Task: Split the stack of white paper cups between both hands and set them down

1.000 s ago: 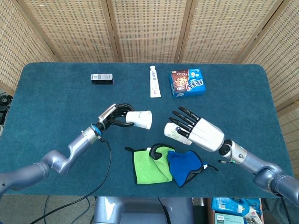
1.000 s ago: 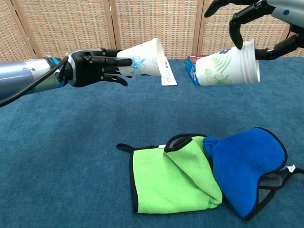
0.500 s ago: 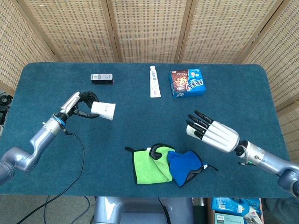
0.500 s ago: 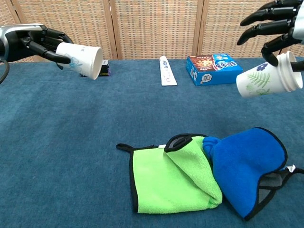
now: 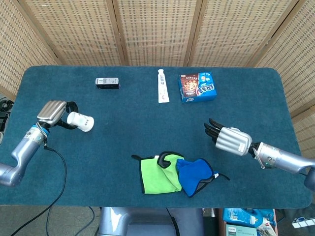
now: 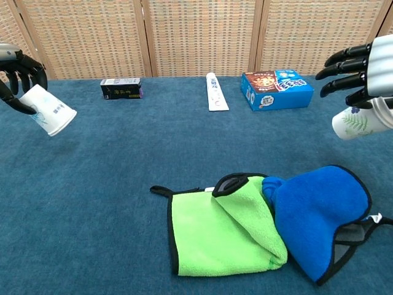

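Note:
My left hand (image 5: 51,112) holds a white paper cup (image 5: 80,121) near the table's left side; the cup is tilted with its mouth towards the lower right. In the chest view this left hand (image 6: 17,72) grips the cup (image 6: 53,112) above the blue table top. My right hand (image 5: 228,139) is low over the right side of the table, fingers pointing left. Its white cup with a leaf print (image 6: 360,120) shows only in the chest view, held on its side beneath the right hand (image 6: 367,67).
A green cloth (image 5: 159,174) and a blue cloth (image 5: 196,174) lie at the front middle. A toothpaste tube (image 5: 163,86), a blue snack box (image 5: 197,87) and a small dark box (image 5: 108,82) lie along the far side. A black cable (image 5: 59,169) trails from the left arm.
Both hands have moved apart and down with their cups, the left further left and the right further right. The left cup's mouth now points more downward.

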Available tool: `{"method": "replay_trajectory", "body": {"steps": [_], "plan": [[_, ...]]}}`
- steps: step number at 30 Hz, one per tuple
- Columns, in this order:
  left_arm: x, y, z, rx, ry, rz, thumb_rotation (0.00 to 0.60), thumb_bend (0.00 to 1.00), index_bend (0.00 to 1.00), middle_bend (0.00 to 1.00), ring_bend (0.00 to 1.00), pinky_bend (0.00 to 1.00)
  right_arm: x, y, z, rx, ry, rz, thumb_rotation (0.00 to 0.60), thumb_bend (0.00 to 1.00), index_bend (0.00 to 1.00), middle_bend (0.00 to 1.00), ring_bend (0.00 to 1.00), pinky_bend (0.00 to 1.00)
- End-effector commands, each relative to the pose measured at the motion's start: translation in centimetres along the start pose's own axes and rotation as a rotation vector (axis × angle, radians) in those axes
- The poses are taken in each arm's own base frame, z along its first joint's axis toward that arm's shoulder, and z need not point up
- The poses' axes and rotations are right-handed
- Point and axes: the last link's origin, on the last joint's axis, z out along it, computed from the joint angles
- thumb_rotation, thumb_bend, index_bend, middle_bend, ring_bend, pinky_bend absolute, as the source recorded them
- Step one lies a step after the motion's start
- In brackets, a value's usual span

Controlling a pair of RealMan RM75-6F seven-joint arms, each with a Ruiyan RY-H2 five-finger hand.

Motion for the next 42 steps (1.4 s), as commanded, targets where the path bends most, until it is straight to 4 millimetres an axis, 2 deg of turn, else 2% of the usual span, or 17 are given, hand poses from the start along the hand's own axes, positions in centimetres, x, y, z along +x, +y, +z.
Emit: {"method": "replay_trajectory", "body": {"steps": [1, 10, 12, 14, 16, 18, 19, 26, 32, 35, 37, 40, 42], "plan": [[-1.3, -0.7, -0.4, 0.060, 0.003, 0.088, 0.600, 0.12, 0.53, 0.51, 0.44, 0.45, -0.3, 0.0, 0.8, 0.062, -0.052, -0.043, 0.600, 0.61, 0.68, 0.33, 0.18, 0.25], [-3.6, -0.4, 0.0, 0.062, 0.003, 0.096, 0.600, 0.12, 0.53, 0.51, 0.44, 0.45, -1.2, -0.8, 2.5, 0.136, -0.147, -0.061, 0.600, 0.61, 0.68, 0.34, 0.19, 0.28], [-3.9, -0.4, 0.1, 0.057, 0.001, 0.097, 0.600, 0.12, 0.52, 0.47, 0.41, 0.45, -1.4, -0.9, 2.7, 0.135, -0.150, -0.060, 0.600, 0.60, 0.66, 0.33, 0.19, 0.28], [-4.2, -0.4, 0.1, 0.053, -0.008, 0.090, 0.600, 0.12, 0.41, 0.32, 0.30, 0.43, -1.5, -0.7, 2.9, 0.125, -0.147, -0.069, 0.600, 0.49, 0.54, 0.29, 0.19, 0.28], [-4.4, -0.3, 0.1, 0.047, -0.019, 0.078, 0.600, 0.12, 0.16, 0.11, 0.14, 0.36, -1.7, -0.5, 3.0, 0.112, -0.149, -0.082, 0.600, 0.21, 0.35, 0.22, 0.18, 0.26], [-4.4, -0.2, 0.0, 0.039, -0.023, 0.063, 0.600, 0.12, 0.02, 0.01, 0.05, 0.32, -1.7, -0.4, 3.2, 0.094, -0.149, -0.083, 0.600, 0.04, 0.26, 0.16, 0.16, 0.22], [-4.3, -0.1, 0.0, 0.034, -0.020, 0.056, 0.600, 0.12, 0.00, 0.00, 0.03, 0.31, -1.8, -0.4, 3.2, 0.083, -0.150, -0.083, 0.600, 0.01, 0.24, 0.14, 0.14, 0.20], [-2.6, 0.3, -0.8, -0.010, 0.039, -0.022, 0.600, 0.12, 0.00, 0.00, 0.00, 0.28, -1.4, -0.3, 3.5, 0.009, -0.107, -0.079, 0.600, 0.00, 0.22, 0.12, 0.13, 0.18], [-1.0, -0.1, -1.8, -0.007, 0.086, -0.065, 0.600, 0.12, 0.00, 0.00, 0.00, 0.19, 0.0, 0.7, 2.4, -0.091, -0.041, -0.043, 0.600, 0.00, 0.21, 0.12, 0.12, 0.18], [-0.2, -0.4, -2.6, -0.002, 0.110, -0.087, 0.600, 0.12, 0.00, 0.00, 0.00, 0.13, 0.9, 1.3, 1.2, -0.179, 0.003, 0.009, 0.600, 0.00, 0.20, 0.11, 0.11, 0.17], [0.2, -0.6, -3.4, 0.002, 0.125, -0.100, 0.600, 0.12, 0.00, 0.00, 0.00, 0.08, 1.4, 1.5, 0.2, -0.251, 0.031, 0.057, 0.600, 0.00, 0.17, 0.08, 0.07, 0.13], [0.7, -1.2, -5.4, 0.018, 0.164, -0.122, 0.600, 0.12, 0.00, 0.00, 0.00, 0.01, 2.0, 1.2, -2.6, -0.434, 0.062, 0.205, 0.600, 0.00, 0.09, 0.02, 0.02, 0.04], [0.7, -1.6, -6.7, 0.032, 0.182, -0.119, 0.600, 0.11, 0.00, 0.00, 0.00, 0.00, 2.1, 0.5, -4.2, -0.535, 0.055, 0.292, 0.600, 0.00, 0.03, 0.00, 0.00, 0.00]]}}
